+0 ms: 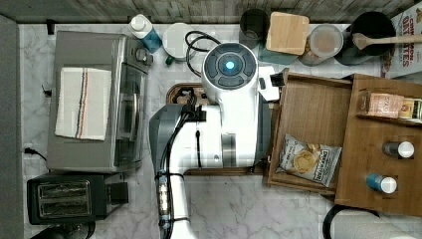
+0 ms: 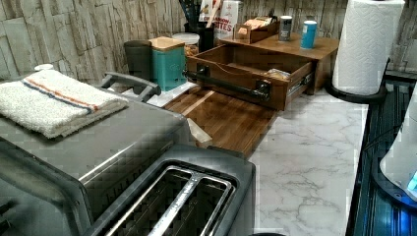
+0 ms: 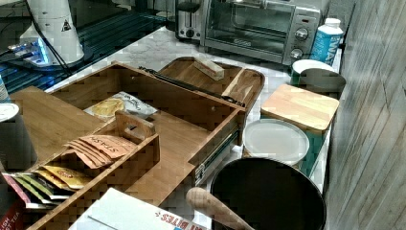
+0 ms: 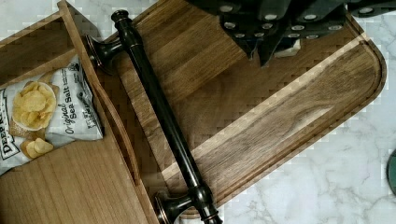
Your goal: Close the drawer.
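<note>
Drawer (image 1: 311, 117) is seen pulled well out of the wooden cabinet (image 1: 380, 149) at the top view's right, its open box reaching toward the arm (image 1: 229, 114). A bag of chips (image 1: 309, 159) lies flat on the drawer floor, toward one end. A dark metal bar handle (image 4: 163, 119) is mounted across the drawer front, and in the wrist view it is seen above the darker round-cornered cutting board (image 4: 289, 107), which is laid on the marble counter (image 2: 310, 162) just beside the drawer. A small pale block (image 3: 208, 68) rests on that board. The gripper (image 4: 268, 44) is seen in the wrist view hanging over the board (apart from the handle); its fingers are closed. On the cabinet top, two small bottles (image 1: 390, 167) are stood upright.
</note>
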`<action>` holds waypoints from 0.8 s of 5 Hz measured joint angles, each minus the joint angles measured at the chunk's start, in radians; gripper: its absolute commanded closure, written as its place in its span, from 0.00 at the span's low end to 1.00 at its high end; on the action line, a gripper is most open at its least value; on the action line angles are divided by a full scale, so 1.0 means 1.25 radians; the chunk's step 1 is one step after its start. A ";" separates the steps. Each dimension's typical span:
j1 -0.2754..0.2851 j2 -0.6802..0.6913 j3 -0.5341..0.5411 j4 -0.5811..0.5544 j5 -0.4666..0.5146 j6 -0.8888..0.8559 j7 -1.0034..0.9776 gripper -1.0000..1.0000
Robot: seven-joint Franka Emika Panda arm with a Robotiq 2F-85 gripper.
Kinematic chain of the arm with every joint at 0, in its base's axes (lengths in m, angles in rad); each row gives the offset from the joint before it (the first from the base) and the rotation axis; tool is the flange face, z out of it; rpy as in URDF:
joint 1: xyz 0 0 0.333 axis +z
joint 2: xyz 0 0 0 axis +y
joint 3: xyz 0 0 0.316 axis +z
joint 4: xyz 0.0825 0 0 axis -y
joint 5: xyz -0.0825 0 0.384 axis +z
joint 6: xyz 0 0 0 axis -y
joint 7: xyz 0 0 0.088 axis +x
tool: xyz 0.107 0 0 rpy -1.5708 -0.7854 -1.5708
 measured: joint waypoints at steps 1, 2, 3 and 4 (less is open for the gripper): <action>0.000 0.000 0.000 -0.006 -0.001 0.000 0.000 1.00; 0.001 0.003 0.000 -0.015 -0.001 0.000 0.000 1.00; 0.005 0.004 0.000 -0.045 -0.001 0.081 -0.014 1.00; 0.005 0.017 0.000 -0.080 -0.027 0.190 -0.081 1.00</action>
